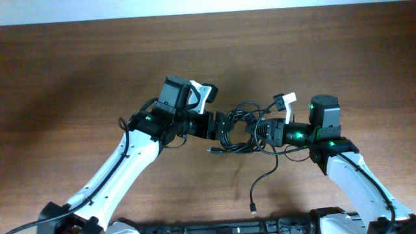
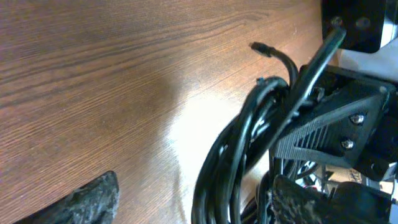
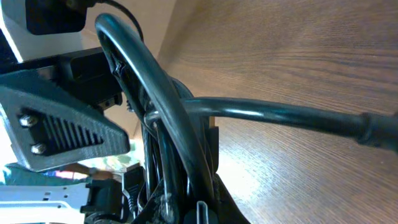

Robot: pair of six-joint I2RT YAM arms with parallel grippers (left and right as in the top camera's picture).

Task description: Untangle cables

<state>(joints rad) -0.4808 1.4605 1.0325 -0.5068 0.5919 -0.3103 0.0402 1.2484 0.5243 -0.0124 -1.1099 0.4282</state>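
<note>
Spread wide at the left gripper [image 1: 225, 127], with rough, grainy black pads [image 2: 93, 198] well apart and the cables [image 1: 239, 129] passing between them, closer to one pad than the other. Pinched shut at the right gripper [image 1: 259, 132] on the same bundle, strands pressed tight against the fingertips. Smooth, glossy black cords, thin and round, looped over one another in a knot between the two facing sets of fingers. Mostly coiled in a loop between the grippers. Trails one loose strand away from the right fingers toward the robot's base, curving and ending in an end plug [image 1: 252, 209]. Pokes a second plug [image 2: 258, 47] out past the left fingers. Hangs above a brown wood-grain table [image 1: 78, 78], matt with soft glare, with a pale strip [image 1: 325, 3] beyond its far edge.
</note>
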